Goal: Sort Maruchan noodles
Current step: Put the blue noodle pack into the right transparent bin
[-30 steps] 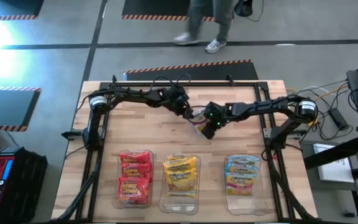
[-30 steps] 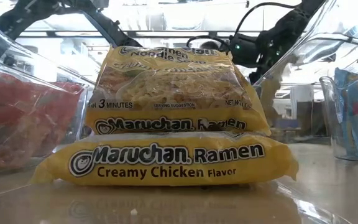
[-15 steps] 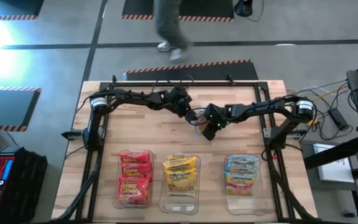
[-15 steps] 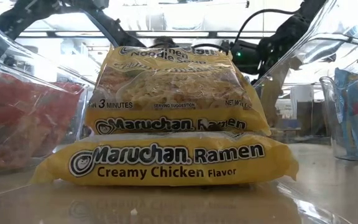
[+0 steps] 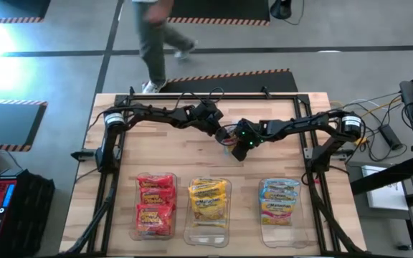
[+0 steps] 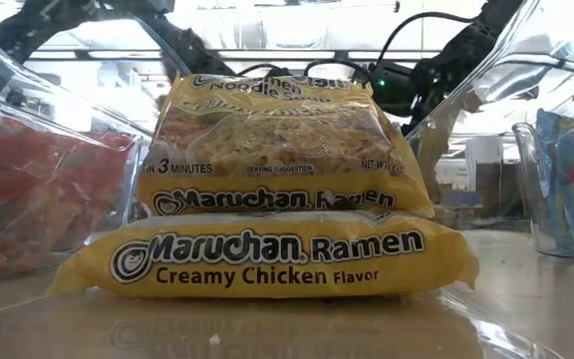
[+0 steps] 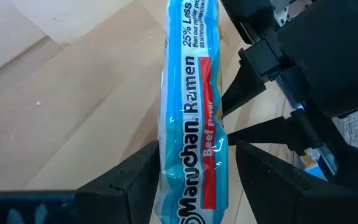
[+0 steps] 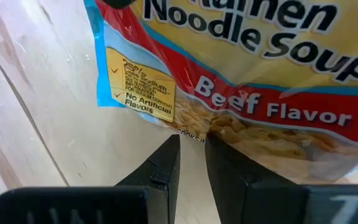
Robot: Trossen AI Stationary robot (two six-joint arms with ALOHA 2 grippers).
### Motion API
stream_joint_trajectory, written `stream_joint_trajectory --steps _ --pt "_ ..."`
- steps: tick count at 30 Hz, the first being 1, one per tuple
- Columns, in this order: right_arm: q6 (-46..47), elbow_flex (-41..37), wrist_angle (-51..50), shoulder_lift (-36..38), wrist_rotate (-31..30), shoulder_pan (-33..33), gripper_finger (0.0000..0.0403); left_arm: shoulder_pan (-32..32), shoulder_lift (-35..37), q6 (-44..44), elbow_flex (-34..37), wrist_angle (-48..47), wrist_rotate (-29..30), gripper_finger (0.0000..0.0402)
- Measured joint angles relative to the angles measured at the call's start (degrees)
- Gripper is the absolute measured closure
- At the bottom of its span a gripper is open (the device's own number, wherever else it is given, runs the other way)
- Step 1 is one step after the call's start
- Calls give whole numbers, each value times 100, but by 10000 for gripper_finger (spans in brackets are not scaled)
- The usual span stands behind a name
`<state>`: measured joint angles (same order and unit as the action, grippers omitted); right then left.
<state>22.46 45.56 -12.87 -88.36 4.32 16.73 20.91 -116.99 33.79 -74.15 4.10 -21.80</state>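
3 clear plastic bins (image 5: pixel 208 233) on wood bench (image 5: pixel 163 150): red, yellow, blue glossy pkts. Right hand (image 8: pixel 191 146) pinches blue beef pkt (image 7: pixel 191 112), left hand (image 7: pixel 191 165) fingers apart round it.

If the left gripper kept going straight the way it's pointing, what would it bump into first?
Probably the blue Maruchan beef packet, already standing edge-on between the left gripper fingers. Just beyond it is the right gripper, pinching the same packet.

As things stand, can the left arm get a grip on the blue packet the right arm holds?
Probably yes. The blue packet already stands edge-on between the left gripper's open fingers, with the right gripper shut on its far edge and nothing between them.
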Motion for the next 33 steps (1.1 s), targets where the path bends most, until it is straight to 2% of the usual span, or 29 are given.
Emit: stream_joint_trajectory --steps 8,15,22,33 --pt "-14 2 125 4 0 0 335 -23 -84 -42 0 201 -11 215" --pt "7 2 123 17 39 -1 335 -115 -626 276 -299 347 -313 256" --pt "-35 9 -96 130 97 -2 335 -106 -664 -55 -483 135 -346 295" --pt "-295 63 -623 1237 183 44 335 -66 -608 -226 -531 -217 -800 295"
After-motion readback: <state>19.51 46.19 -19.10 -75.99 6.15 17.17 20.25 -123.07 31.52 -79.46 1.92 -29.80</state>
